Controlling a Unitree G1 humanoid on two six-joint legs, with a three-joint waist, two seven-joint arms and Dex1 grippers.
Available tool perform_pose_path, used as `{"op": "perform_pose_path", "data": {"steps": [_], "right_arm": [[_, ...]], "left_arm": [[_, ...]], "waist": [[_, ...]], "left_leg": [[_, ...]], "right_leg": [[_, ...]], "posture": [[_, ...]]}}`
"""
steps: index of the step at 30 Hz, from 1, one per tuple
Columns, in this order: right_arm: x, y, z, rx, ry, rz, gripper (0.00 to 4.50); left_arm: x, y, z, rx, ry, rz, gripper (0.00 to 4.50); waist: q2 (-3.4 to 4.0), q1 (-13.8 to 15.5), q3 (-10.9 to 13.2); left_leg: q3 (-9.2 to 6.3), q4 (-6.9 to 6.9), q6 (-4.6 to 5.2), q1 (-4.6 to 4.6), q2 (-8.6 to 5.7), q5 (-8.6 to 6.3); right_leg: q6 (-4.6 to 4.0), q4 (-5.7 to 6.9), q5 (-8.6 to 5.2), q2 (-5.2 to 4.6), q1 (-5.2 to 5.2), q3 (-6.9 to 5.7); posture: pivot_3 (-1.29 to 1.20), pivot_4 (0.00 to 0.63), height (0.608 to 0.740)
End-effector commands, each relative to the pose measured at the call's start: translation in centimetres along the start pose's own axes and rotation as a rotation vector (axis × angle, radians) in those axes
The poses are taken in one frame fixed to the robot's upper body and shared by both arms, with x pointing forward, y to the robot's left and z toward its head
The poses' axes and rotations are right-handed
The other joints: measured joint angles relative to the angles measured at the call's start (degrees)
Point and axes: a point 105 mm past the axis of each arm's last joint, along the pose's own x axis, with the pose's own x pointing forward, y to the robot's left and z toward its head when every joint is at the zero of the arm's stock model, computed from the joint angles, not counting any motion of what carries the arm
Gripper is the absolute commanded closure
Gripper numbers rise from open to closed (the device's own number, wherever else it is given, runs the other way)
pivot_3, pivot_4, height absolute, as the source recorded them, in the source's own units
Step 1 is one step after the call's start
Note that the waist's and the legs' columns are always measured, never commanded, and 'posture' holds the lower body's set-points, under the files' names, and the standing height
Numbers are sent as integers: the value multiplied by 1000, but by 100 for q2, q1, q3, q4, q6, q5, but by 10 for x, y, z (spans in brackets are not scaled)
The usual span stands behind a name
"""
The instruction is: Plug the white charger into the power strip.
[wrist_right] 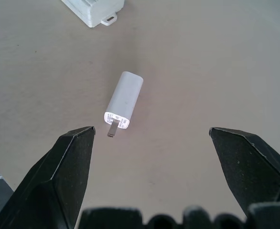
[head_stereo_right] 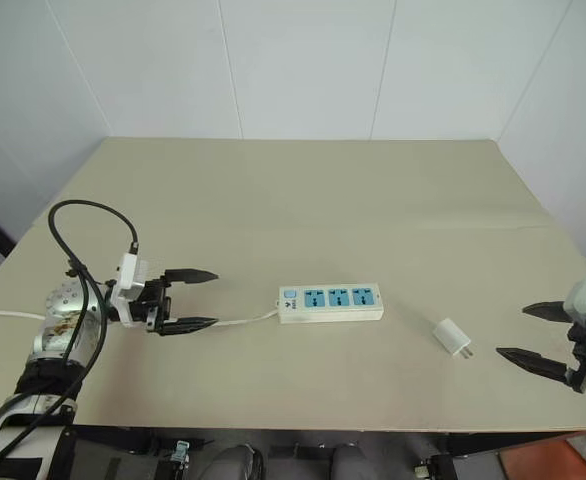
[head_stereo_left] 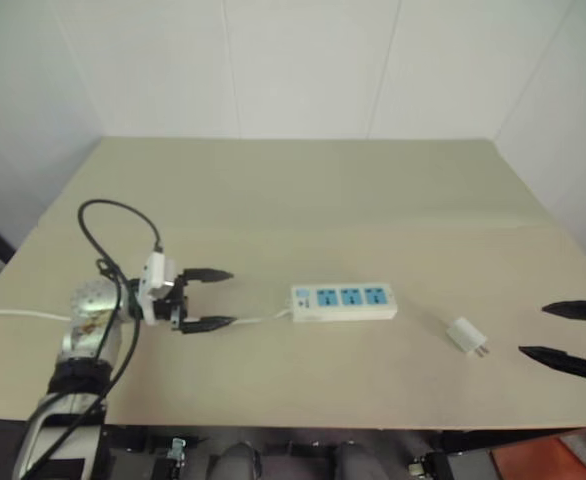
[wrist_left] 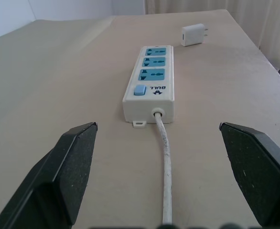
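Observation:
The power strip (head_stereo_left: 343, 301) lies flat on the tan table, a white bar with three blue sockets facing up and its thin white cord (head_stereo_left: 263, 320) running left. The white charger (head_stereo_left: 467, 336) lies on its side to the strip's right, prongs pointing toward the table's right front. My left gripper (head_stereo_left: 221, 298) hovers open just left of the strip, pointing along the cord, which runs between its fingers (wrist_left: 73, 162). My right gripper (head_stereo_left: 545, 330) stands open near the table's right edge, aimed at the charger (wrist_right: 124, 98) and apart from it.
The tan table (head_stereo_left: 303, 200) stretches bare behind the strip to white walls. Its front edge runs close below the strip and charger, and its right edge lies beside my right gripper. A black cable (head_stereo_left: 113, 225) loops above my left wrist.

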Motion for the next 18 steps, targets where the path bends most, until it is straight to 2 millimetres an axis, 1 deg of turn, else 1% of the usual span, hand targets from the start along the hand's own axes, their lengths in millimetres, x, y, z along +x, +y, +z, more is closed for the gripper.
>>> {"op": "perform_pose_path", "data": {"steps": [1, 5, 13, 15, 18], "right_arm": [[-8, -5, 11, -56, -29, -50, 0], [-10, -6, 11, -62, -24, -64, 0], [-9, -5, 13, -72, -25, -67, 0], [-9, -3, 14, -71, -25, -58, 0], [-6, 1, 18, -75, -32, -33, 0]], "left_arm": [[2, 5, 8, 48, -12, -6, 46], [3, 7, 7, 51, -11, -1, 46], [5, 4, 1, 37, 6, -25, 46], [5, 2, -6, 38, 49, -37, 46], [8, -5, -21, 45, 138, -86, 46]], "waist": [[0, 3, 0], [-1, 8, 0], [0, 0, 0], [-1, 3, 0], [-1, 7, 0]], "left_leg": [[0, 0, 0, 0, 0, 0], [0, 0, 0, -1, -1, 0], [0, 0, 0, -1, 0, 0], [0, 0, 0, -1, 0, 0], [0, 0, 0, -2, -1, 0]], "right_leg": [[0, 0, 0, 0, 0, 0], [1, -1, 0, 0, 0, 0], [1, -1, 0, 0, 0, 0], [2, 0, -1, 0, 0, 0], [1, -2, -1, -1, 0, 0]], "posture": [[0, 150, 740], [0, 150, 740], [0, 150, 740], [0, 150, 740], [0, 150, 740]]}}
